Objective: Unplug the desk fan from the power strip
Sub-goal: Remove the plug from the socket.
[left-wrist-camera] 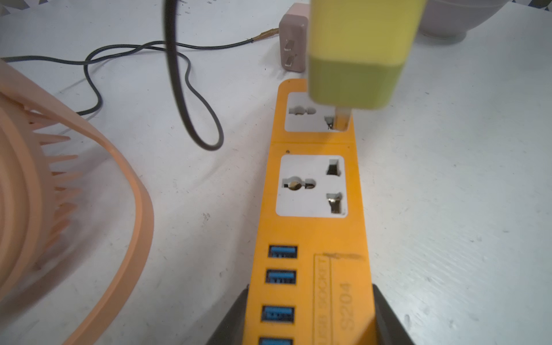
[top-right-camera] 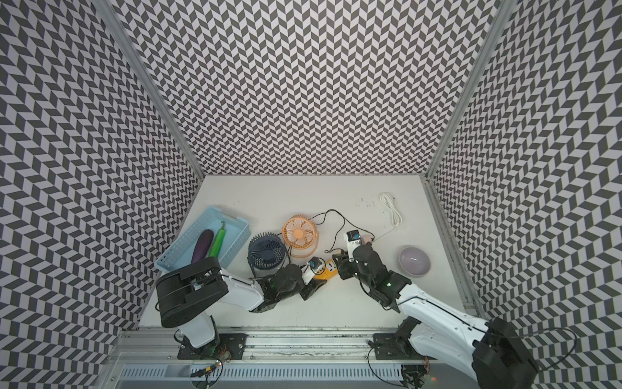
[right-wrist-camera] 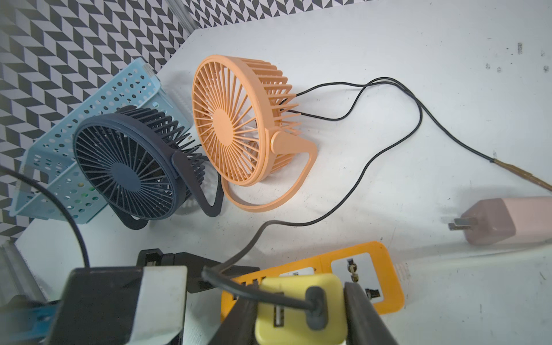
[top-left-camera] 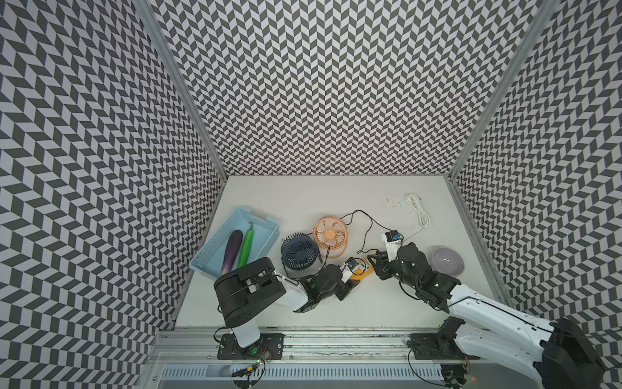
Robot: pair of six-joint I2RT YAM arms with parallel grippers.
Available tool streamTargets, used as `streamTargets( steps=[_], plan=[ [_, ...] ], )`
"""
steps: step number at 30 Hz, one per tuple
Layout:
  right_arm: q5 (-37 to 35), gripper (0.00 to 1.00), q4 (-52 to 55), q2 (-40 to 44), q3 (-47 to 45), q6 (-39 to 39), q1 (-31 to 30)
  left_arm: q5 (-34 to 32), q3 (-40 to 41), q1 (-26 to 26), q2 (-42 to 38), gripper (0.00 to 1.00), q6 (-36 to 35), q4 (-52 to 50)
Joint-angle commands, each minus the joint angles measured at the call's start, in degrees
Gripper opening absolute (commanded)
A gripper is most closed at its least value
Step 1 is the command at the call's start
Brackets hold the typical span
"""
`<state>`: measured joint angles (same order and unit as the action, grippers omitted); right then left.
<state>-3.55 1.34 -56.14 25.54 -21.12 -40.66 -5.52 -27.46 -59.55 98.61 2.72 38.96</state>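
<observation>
Power strip pinned flat, plug out
Left hand squeezes the strip's USB end on the tabletop so it cannot lift; right hand pinches the yellow plug above the far socket, its prongs clear of the slots.

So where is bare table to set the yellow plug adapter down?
Free: the far strip of white table between back wall and round orange plastic fan; the near stretch along the metal front rail. Crowded: around the orange-yellow plastic power strip, with black cords and round navy fan.
</observation>
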Motion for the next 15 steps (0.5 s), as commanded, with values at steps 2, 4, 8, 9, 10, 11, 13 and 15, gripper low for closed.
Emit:
streamTargets(
  steps=[2,4,8,9,10,11,13,15],
  plan=[
    [1.00,0.22,-1.13,1.85,0.40,-0.55,0.49,-1.70,0.10,-0.75,-1.31,0.31,0.84,3.11],
    [0.79,0.22,-0.79,1.95,0.96,-0.69,0.66,-1.77,-0.12,-1.09,-1.15,0.31,0.82,2.80],
    [1.28,0.22,-0.39,1.91,2.63,-1.25,1.91,-1.68,0.40,-2.14,-1.14,0.31,1.43,2.79],
    [1.72,0.22,-0.49,1.83,3.04,-1.54,2.44,-1.71,0.61,-2.41,-1.19,0.31,1.70,2.79],
    [2.13,0.22,-0.68,1.70,3.43,-1.83,3.05,-1.69,0.87,-2.68,-1.24,0.31,1.96,2.80],
    [2.49,0.22,-0.88,1.54,3.80,-2.12,3.75,-1.75,1.13,-3.08,-1.41,0.31,2.14,2.83],
    [3.34,0.22,-1.01,1.04,4.85,-2.58,5.06,-2.07,1.65,-3.72,-1.70,0.31,2.46,2.88],
    [4.52,0.22,-0.43,-0.31,6.53,-3.01,6.66,-2.13,1.99,-4.17,-1.84,0.31,2.74,2.87]
  ],
)
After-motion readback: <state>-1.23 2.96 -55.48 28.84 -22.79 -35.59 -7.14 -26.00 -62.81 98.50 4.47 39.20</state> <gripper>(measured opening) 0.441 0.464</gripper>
